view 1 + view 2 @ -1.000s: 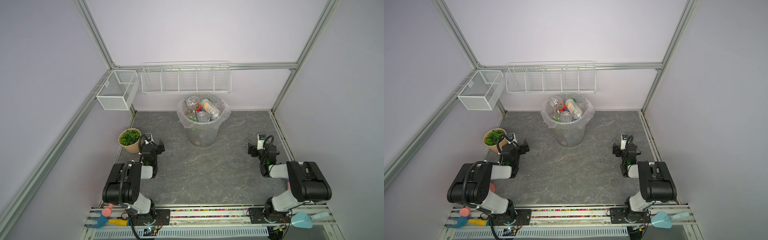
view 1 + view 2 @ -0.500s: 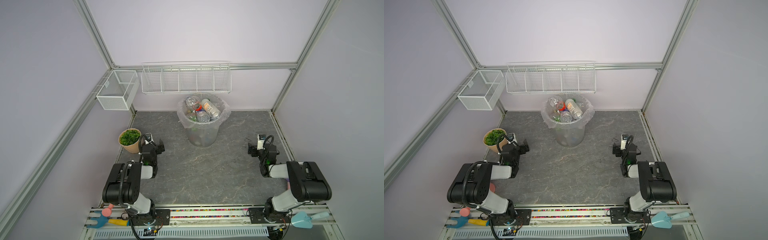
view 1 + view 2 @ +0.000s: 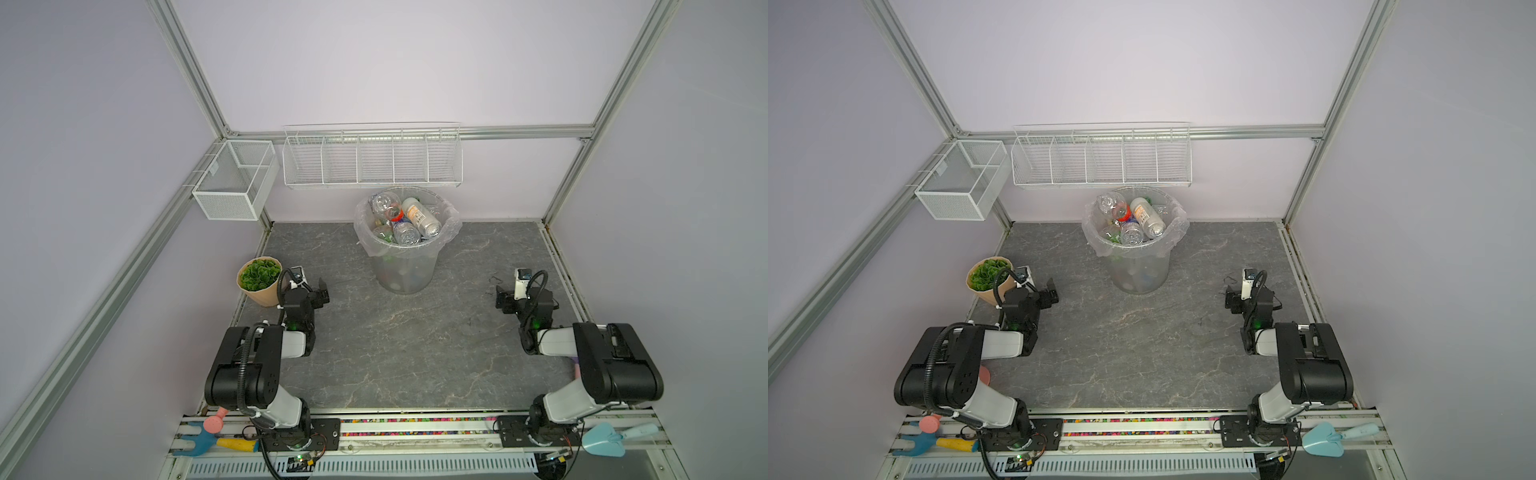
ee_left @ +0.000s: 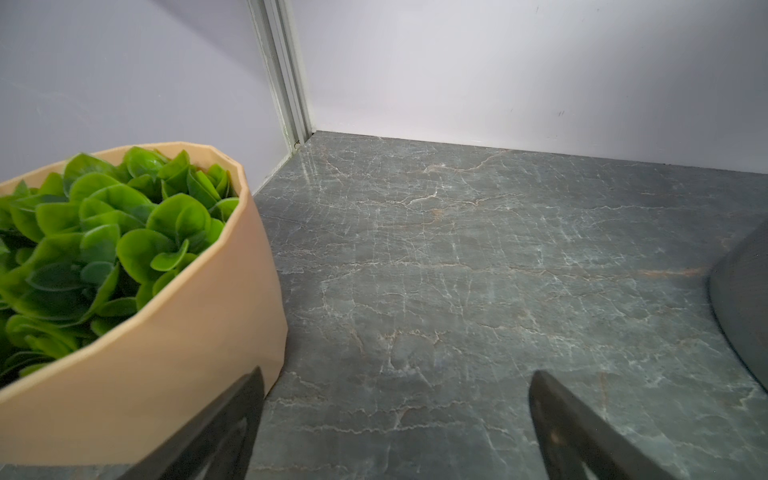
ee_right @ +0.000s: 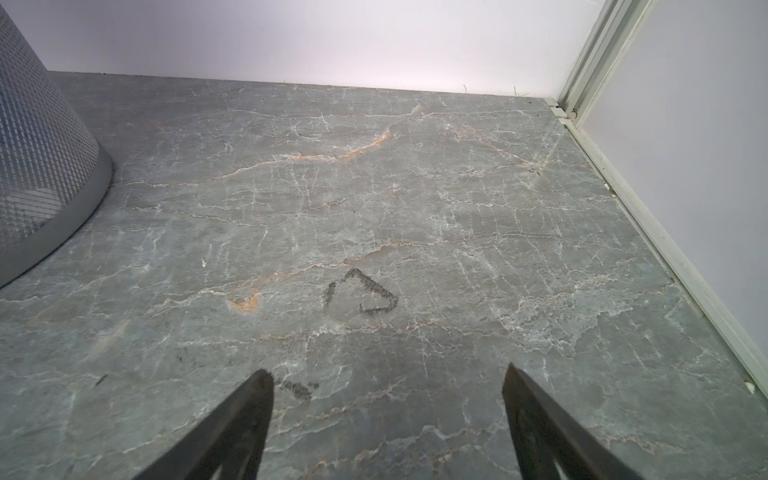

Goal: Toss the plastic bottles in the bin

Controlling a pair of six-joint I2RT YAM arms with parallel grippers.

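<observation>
- bin [image 3: 405, 270]: a round, tapered, grey bucket at upper centre in both top views [image 3: 1139, 270], near the back wall; a clear, crinkled bag folds over its rim; in the right wrist view its wall [image 5: 37, 145] shows a fine dotted texture above a solid base band, and the frame edge cuts it off
- plastic bottles [image 3: 419, 216]: clear, crumpled, heaped inside the bin up to the rim; one has a white label, one a red cap; those lower down are only blurred shapes behind the wall
- left gripper [image 4: 397, 376]: left of centre in a top view [image 3: 322, 293]; dark jaws spread wide and empty over the grey, veined table [image 4: 457, 249]; just beside a faceted tan pot [image 4: 166, 353] of glossy green leaves [image 4: 104, 232]
- right gripper [image 5: 386, 372]: right of centre in a top view [image 3: 503, 300]; jaws wide and empty, near a dark triangular scuff [image 5: 361, 295]
</observation>
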